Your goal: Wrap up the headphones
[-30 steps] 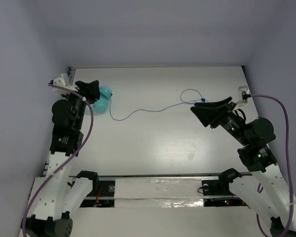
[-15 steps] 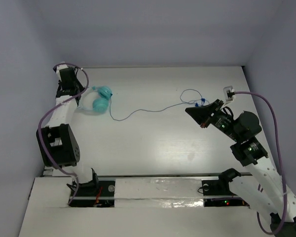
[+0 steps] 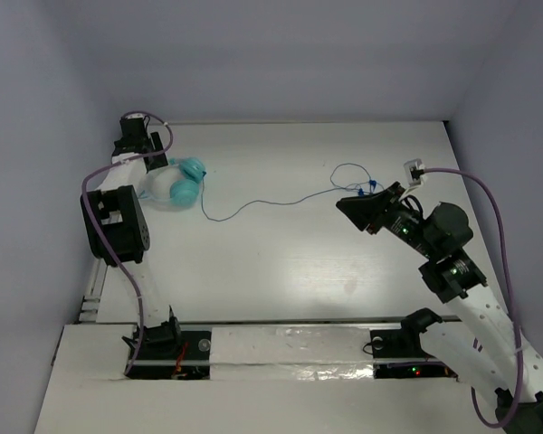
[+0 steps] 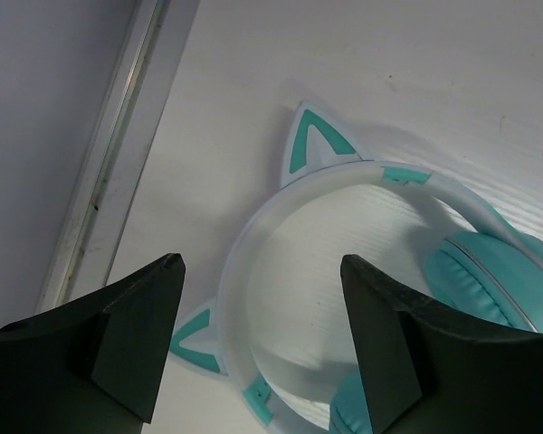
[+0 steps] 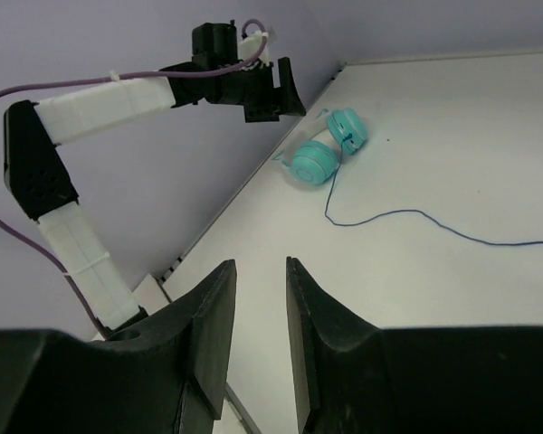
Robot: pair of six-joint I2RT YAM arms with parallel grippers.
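The teal headphones [image 3: 183, 185] lie flat at the table's back left, with the pale cat-ear headband [image 4: 344, 176] pointing toward the left wall. Their thin dark-blue cord [image 3: 262, 203] trails right and ends in a loose loop [image 3: 353, 176]. My left gripper [image 3: 152, 165] hovers over the headband, open wide [image 4: 262, 262], with the band showing below the gap and nothing held. My right gripper [image 3: 348, 204] sits just in front of the cord's loop, raised off the table. Its jaws [image 5: 259, 264] are narrowly open and empty. From the right wrist the headphones [image 5: 321, 154] are far off.
A metal strip [image 4: 118, 154] runs along the table's left edge beside the grey wall. Walls close in the back and both sides. Purple robot cables [image 3: 498, 208] arch over each arm. A white rail [image 3: 290, 344] with the arm bases crosses the near edge.
My left arm lowered over the headphones, stretched toward the back left corner, and its jaws opened wide. My right gripper shifted slightly left and closed further.
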